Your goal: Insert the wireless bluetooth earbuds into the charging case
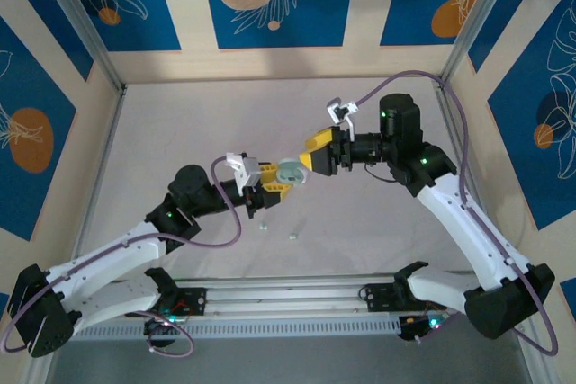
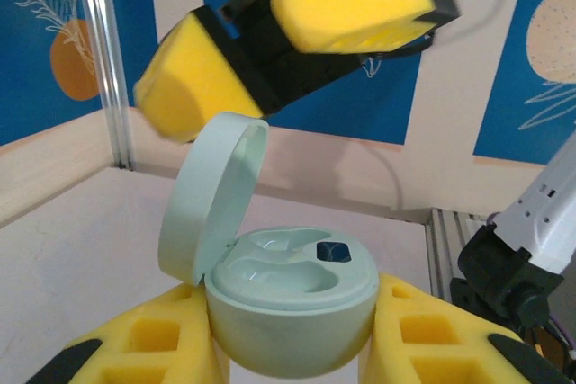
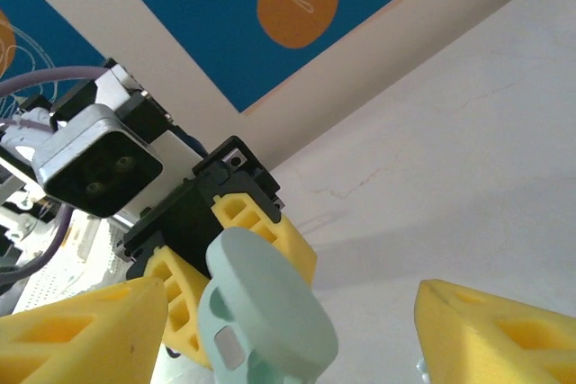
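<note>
Left hand (image 2: 288, 352) yellow fingers (image 2: 148, 343) are clamped on either flank of a pale green charging case (image 2: 290, 312), which is held upright off the desk (image 1: 180, 123). The case's hinged lid (image 2: 211, 204) stands open, tilted back to the left. The insert shows two moulded wells of bare pale-green plastic, with a small dark square panel (image 2: 331, 252) on the side away from the hinge.

Right hand (image 1: 304, 162) is spread wide just above and beyond the lid, one finger close to the lid's top edge; contact cannot be confirmed.

Two tiny pale earbuds (image 1: 262, 227) (image 1: 292, 236) lie on the desk below the left hand, toward the arm bases, apart from each other and from the case.
</note>
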{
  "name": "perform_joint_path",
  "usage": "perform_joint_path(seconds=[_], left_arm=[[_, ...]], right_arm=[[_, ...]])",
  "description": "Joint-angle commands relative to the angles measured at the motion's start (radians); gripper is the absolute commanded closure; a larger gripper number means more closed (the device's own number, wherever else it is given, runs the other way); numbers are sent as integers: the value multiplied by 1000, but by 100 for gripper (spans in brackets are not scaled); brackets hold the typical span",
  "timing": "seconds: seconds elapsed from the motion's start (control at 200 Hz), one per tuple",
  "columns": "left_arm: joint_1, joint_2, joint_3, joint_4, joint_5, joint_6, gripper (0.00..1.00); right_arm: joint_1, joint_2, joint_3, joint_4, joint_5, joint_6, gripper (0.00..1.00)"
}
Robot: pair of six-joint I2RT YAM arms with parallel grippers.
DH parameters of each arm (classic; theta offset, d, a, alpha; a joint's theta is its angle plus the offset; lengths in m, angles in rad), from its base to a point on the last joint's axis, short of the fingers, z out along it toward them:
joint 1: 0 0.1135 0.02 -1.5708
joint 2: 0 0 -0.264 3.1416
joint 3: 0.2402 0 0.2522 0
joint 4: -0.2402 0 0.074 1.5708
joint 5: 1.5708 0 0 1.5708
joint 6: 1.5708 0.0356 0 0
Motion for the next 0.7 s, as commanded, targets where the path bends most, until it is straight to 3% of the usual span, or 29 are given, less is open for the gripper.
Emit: perform_joint_path(seconds=[0.0,0.06,0.195,0.35,0.47,0.6,0.695], left_arm=[[-7,-30,-14,91,-48,-21,75],[-6,-37,-19,92,-57,-23,75],[-6,-56,-31,102,-80,-27,75],[-6,-86,-39,107,-123,-20,75],[-6,-120,-34,84,-144,-8,75],[-6,-154,-26,52,-163,-4,74],[-7,-175,-29,41,-181,-8,73]], right_arm=[[-13,-45,11,-60,153,55,27],[-24,-51,6,-90,208,87,28],[-30,-48,-12,-113,138,113,29],[-34,-32,-37,-212,289,196,32],[-37,11,-60,-336,441,252,41],[-29,76,-143,-352,402,354,48],[32,126,-214,-323,404,443,50]])
